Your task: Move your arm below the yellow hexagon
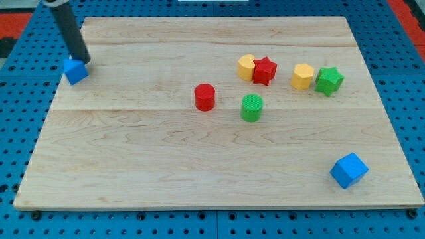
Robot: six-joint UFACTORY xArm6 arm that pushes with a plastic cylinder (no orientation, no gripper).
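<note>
The yellow hexagon (302,76) lies at the view's upper right, just left of a green star (329,80). A second yellow block (246,67), whose shape I cannot make out, touches a red star (264,70) further left. My tip (82,61) is far away at the view's upper left, touching the top right of a small blue triangular block at the board's left edge. The dark rod rises from there out of the view's top.
A red cylinder (204,97) and a green cylinder (252,107) stand near the board's middle. A blue cube (348,170) sits at the lower right. The wooden board (166,172) lies on a blue pegboard.
</note>
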